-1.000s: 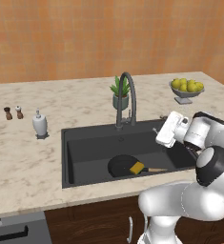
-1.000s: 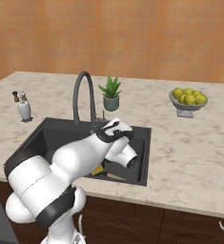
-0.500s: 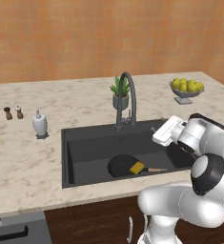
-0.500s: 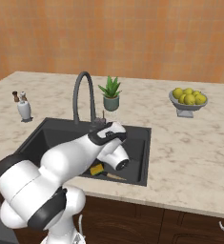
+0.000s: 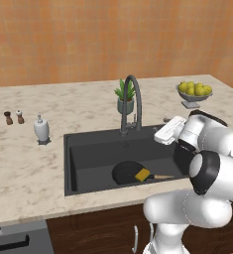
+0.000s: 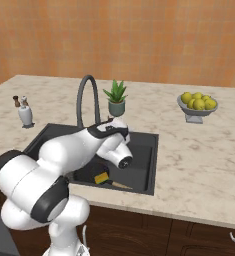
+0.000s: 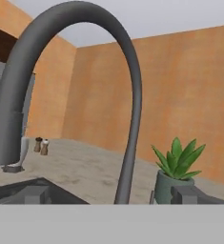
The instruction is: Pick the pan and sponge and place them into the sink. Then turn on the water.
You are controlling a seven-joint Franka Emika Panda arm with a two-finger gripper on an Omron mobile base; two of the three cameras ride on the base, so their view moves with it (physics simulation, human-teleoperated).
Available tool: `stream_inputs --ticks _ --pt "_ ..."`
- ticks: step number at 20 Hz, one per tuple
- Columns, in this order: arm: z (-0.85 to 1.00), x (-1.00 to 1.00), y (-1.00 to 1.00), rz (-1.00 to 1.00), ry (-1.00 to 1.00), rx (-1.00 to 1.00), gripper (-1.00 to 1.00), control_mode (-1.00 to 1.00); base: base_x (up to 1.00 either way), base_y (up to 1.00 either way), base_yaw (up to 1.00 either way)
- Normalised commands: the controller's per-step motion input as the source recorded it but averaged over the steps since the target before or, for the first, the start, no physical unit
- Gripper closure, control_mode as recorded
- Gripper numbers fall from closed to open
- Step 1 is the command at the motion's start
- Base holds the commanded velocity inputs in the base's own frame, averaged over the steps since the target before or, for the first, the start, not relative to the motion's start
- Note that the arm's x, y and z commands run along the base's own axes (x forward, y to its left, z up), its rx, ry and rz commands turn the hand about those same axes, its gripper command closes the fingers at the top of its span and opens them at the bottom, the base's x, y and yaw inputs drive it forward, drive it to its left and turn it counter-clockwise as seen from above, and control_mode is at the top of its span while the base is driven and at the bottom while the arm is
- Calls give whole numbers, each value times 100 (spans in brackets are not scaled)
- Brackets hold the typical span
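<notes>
The gripper [image 5: 162,135] hangs over the right part of the sink [image 5: 88,149], level with the faucet's base and pointed toward it. Its fingers are parted; they sit at the bottom of the hand view as dark blocks with a wide gap between them. Straight ahead of the hand stands the faucet [image 7: 127,114], its tall arch sweeping overhead, with a small potted plant [image 7: 176,169] just behind and to one side.

Down in the basin, the pan [image 5: 129,172] lies flat on the bottom with the sponge [image 5: 142,174] resting on its rim near the handle. So the placing looks finished, and the step in hand is the water.

The next move calls for reaching the small lever at the faucet's base and pushing it over. The lever is hard to make out here, so the approach needs care not to knock the plant.
</notes>
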Motion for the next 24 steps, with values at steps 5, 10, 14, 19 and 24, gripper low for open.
stream_inputs --ticks 5,10,14,19,24 --pt "-19 35 0 4 4 0 -100 -100 0 0 0" --pt "-26 43 1 8 3 0 -100 -100 0 0 0" --pt "-19 48 1 8 1 0 -100 -100 0 0 0" --pt "-17 44 1 7 0 0 -100 -100 0 0 0" --pt "-14 42 14 4 0 0 -100 -100 0 0 0"
